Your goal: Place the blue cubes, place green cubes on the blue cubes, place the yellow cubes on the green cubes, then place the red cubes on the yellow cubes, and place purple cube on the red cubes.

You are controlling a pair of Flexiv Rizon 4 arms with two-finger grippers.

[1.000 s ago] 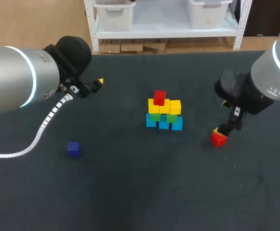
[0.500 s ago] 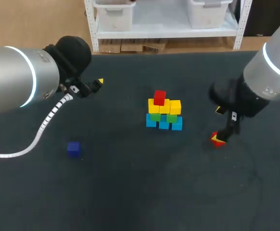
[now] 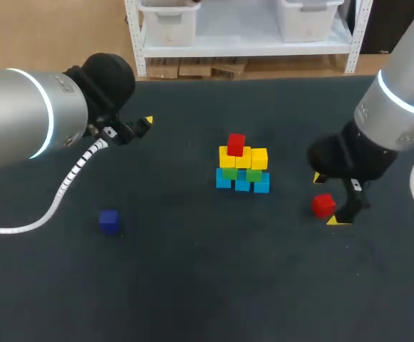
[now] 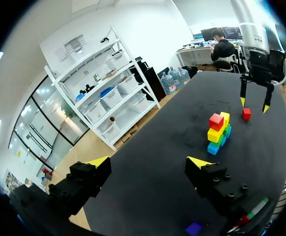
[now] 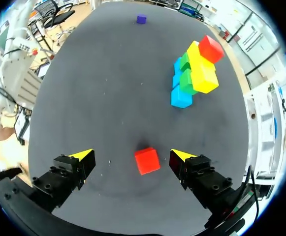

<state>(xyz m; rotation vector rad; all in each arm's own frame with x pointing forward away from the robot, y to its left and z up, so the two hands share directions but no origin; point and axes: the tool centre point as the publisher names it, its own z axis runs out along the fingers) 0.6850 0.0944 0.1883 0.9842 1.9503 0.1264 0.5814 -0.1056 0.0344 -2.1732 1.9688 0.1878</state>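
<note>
Bearing stacked cubes, the table looks dark.

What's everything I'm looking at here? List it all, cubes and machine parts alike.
table: one, black, under everything.
blue cubes: three showing, light blue, bottom of the mid-table stack.
green cubes: two, green, on the blue cubes.
yellow cubes: at least two, yellow, on the green cubes.
top red cube: one, red, on the yellow cubes.
loose red cube: one, red, right of the stack.
purple cube: one, dark purple, left of the stack.
left gripper: one, fingers open, empty, far left.
right gripper: one, fingers open either side of the loose red cube, not touching.
</note>
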